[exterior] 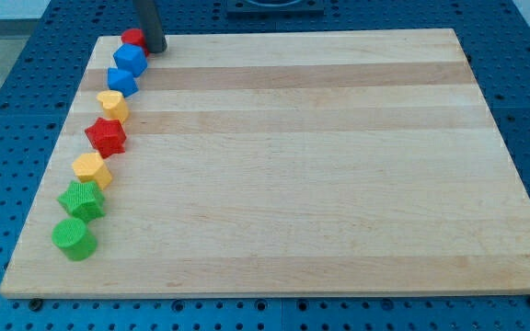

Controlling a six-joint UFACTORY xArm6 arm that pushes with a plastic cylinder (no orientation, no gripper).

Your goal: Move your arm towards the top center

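Wooden board (339,165) on blue perforated bench. Rod upright, long axis vertical; my tip (155,50) down at top left, touching red block (132,39). No gripper fitted.

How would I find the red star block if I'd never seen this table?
Look at the wooden board and follow the line of blocks down its left edge. Near the middle sits the red star block, between the yellow block above and the yellow block below. It is the only red one with points.

pale striped wooden board (339,165), blue perforated table (7,101); dark rod (148,23)
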